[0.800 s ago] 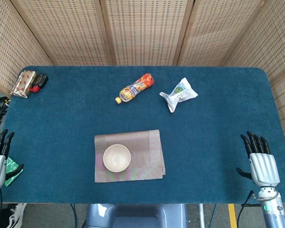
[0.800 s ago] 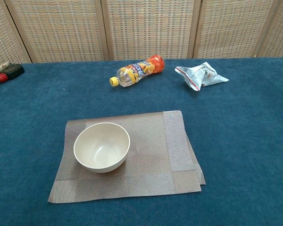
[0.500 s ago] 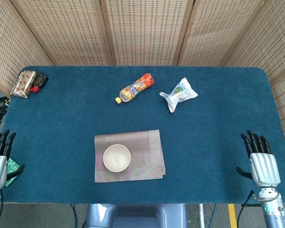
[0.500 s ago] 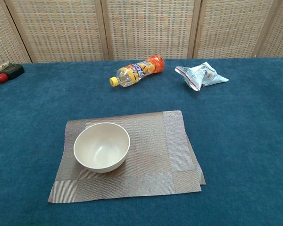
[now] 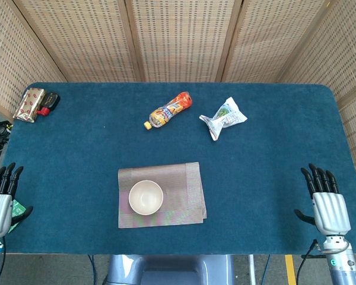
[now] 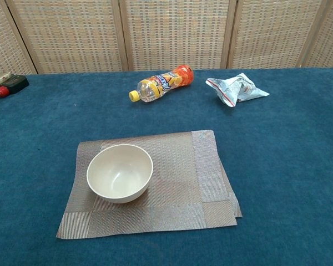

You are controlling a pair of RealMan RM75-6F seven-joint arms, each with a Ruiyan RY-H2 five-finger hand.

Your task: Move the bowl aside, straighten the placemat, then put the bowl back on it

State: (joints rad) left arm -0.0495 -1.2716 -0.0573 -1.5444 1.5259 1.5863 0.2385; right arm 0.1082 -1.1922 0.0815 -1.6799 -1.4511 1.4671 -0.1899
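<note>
A cream bowl (image 5: 145, 197) (image 6: 120, 173) stands upright on the left part of a grey woven placemat (image 5: 178, 193) (image 6: 177, 166). The mat's right end is folded over on itself, showing doubled edges. In the head view my left hand (image 5: 0, 199) hovers at the table's near left edge, fingers straight and apart, holding nothing. My right hand (image 5: 326, 202) is at the near right edge, also flat with fingers spread and empty. Both hands are far from the mat. The chest view shows neither hand.
A juice bottle (image 5: 168, 109) (image 6: 161, 83) lies on its side at the back middle. A crumpled snack bag (image 5: 223, 117) (image 6: 236, 88) lies to its right. A wrapped packet (image 5: 28, 104) and a black-red item (image 5: 47, 103) sit at the far left corner. A green object (image 5: 15, 209) lies by my left hand.
My left hand has drifted slightly lower in the head view. The bowl, mat and right hand have not moved.
</note>
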